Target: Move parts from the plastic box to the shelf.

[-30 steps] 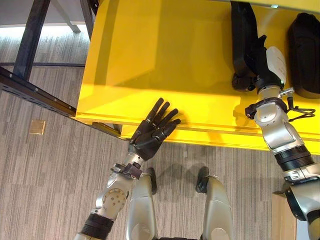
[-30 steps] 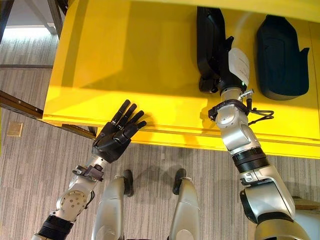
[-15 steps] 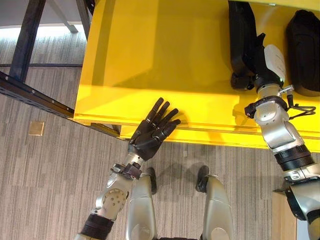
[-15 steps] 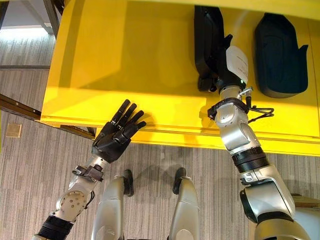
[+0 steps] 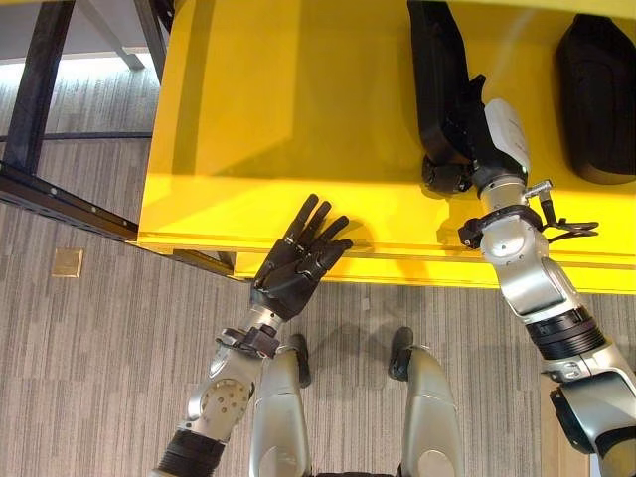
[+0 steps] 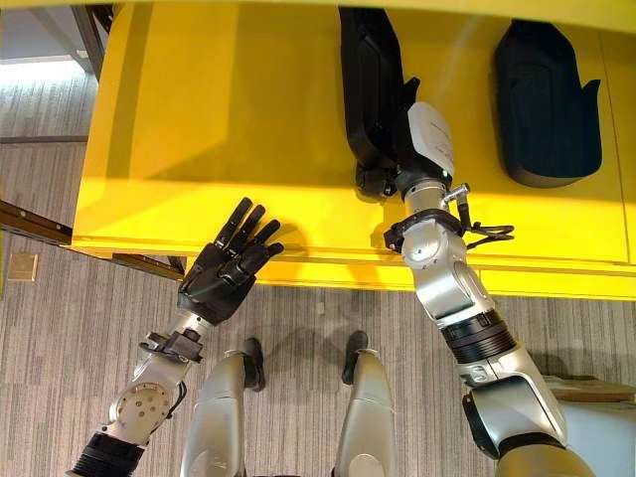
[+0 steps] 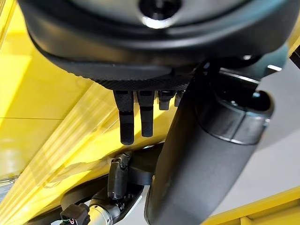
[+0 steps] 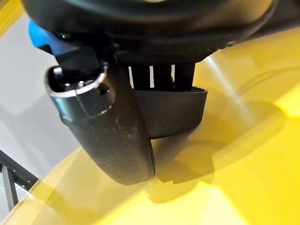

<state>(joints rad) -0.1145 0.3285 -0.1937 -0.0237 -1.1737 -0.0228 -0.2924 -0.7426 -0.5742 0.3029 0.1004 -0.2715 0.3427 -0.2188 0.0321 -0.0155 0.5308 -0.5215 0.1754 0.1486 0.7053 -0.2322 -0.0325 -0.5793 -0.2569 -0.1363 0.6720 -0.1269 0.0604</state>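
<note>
A long black moulded part lies on the yellow shelf, toward its right side. My right hand, with its white back cover, grips the part's near end. In the right wrist view the thumb and the fingers pinch the part's edge just above the yellow surface. A second, wider black part rests on the shelf at the far right, apart from the held one. My left hand hovers over the shelf's front edge with straight fingers and holds nothing.
A dark metal frame runs across the grey carpet to the left of the shelf. A small brass plate is set in the floor there. The shelf's left half is bare yellow.
My right hand has slid the long black part to the left, widening the gap to the second part. The camera has shifted a little. The left hand has stayed put.
</note>
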